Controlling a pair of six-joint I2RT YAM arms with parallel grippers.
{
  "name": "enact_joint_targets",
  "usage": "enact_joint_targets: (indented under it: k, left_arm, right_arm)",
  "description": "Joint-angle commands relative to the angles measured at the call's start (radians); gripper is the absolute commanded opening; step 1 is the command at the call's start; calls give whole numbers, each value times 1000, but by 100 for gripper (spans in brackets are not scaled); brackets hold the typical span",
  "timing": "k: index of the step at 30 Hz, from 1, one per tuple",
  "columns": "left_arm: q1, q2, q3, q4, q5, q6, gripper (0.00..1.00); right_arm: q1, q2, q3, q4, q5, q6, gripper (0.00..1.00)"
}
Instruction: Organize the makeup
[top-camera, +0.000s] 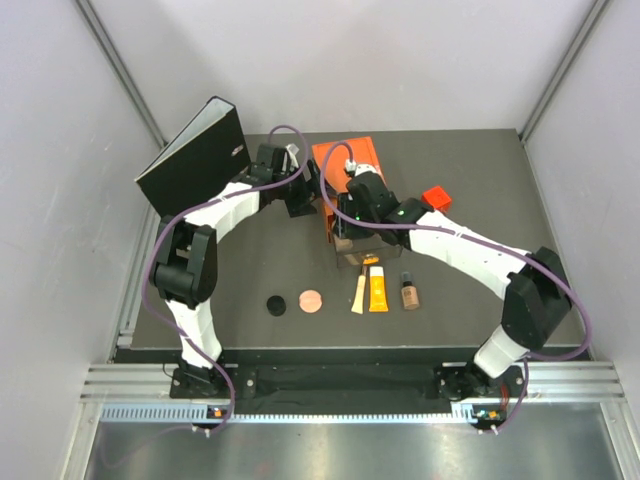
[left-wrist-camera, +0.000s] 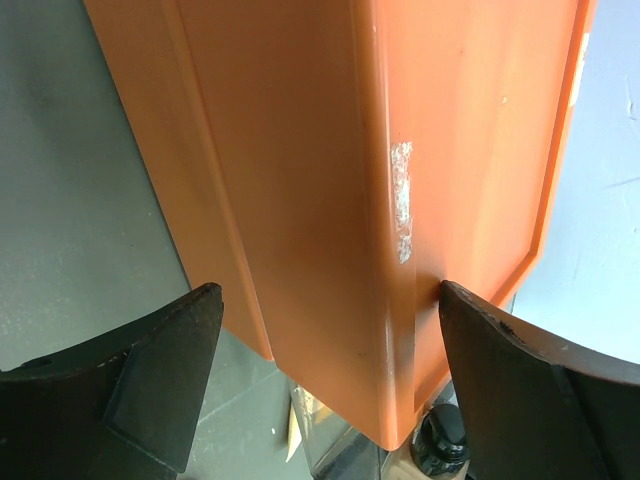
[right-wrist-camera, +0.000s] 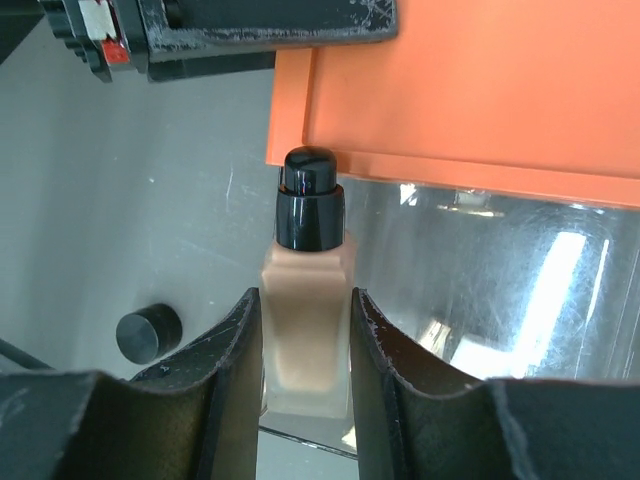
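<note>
1. Right gripper (right-wrist-camera: 304, 300): jaws narrow, clamped on the sides of a tan bottle (right-wrist-camera: 305, 340). The bottle's black cap points away from the wrist, toward the lower edge of the orange box (top-camera: 330, 160).
2. Held bottle: at the rim of a clear bin (right-wrist-camera: 500, 300) that sits just under the orange box. Whether it touches the bin cannot be told.
3. Left gripper (left-wrist-camera: 330, 290): jaws wide, holding nothing. A corner of the orange box stands between the fingers. One finger (left-wrist-camera: 500, 370) is at the box's edge, the other is apart from it.
4. Black disc (top-camera: 276, 304): flat on the table (top-camera: 230, 300), left end of a row nearer the arm bases than the bin.
5. Pink disc (top-camera: 311, 300): just right of the black disc.
6. Beige tube (top-camera: 358, 296): lying right of the pink disc, slightly tilted.
7. Orange tube (top-camera: 378, 290): lying just beside the beige tube.
8. Second bottle (top-camera: 410, 292): tan with a black cap, right end of the row.
9. Red cube (top-camera: 436, 197): on the table, right of the orange box.
10. Binder (top-camera: 195, 155): black, standing at the far left of the table.
</note>
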Motion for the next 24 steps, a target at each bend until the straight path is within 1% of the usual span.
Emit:
enact_joint_targets:
  k: [1,2,4,6,8,15,18,22,24]
  left_arm:
    - [-1,13,-14,-102,-58,50,92]
    - [-1,15,-13,-104,-53,49,92]
    - [-1,15,-13,-104,-53,49,92]
    - [-1,15,-13,-104,-56,47,92]
    - [-1,16,-13,-104,-56,47,92]
    - [-1,24,-5,-104,-53,46,92]
    - [-1,27,-2,-104,-52,44,92]
    - [-1,26,-3,-107,-50,47,92]
    - [-1,24,-6,-106,-50,47,92]
  right_arm:
    - [12,3,51,24,-22,6,41]
    - [12,3,51,21,-28,6,43]
    - [12,3,52,12,-29,7,50]
    - [12,5,61,-1,-26,9,51]
    - [12,0,66,-7,-23,10,58]
    - [12,-59,72,-10,1,4,61]
    - [12,-116,100,-62,56,-7,61]
    - [6,-223,89,-146,189,-8,66]
    - [-4,-260,52,-177,214,-2,69]
